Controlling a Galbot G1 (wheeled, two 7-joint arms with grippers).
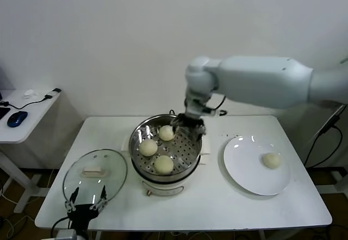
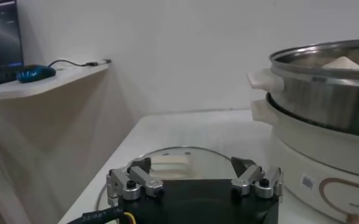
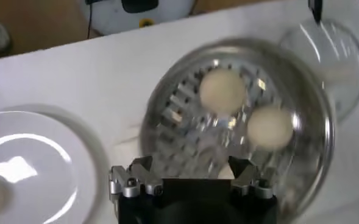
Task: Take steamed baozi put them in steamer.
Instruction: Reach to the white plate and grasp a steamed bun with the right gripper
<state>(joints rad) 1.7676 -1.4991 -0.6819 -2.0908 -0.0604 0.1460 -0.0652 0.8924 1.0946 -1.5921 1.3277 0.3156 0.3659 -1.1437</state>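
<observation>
Your right gripper (image 1: 187, 122) hangs over the steamer (image 1: 142, 128) – jaws apparently spread, empty. Three steamed baozi (image 1: 148, 147) inside, one on the plate (image 1: 242, 166). Left gripper (image 1: 86, 203) – parked, jaws apart.

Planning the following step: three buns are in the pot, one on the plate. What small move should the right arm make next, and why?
Probably lift the right tool out of the steamer and swing toward the plate: it is open and empty, and one baozi remains there.
</observation>
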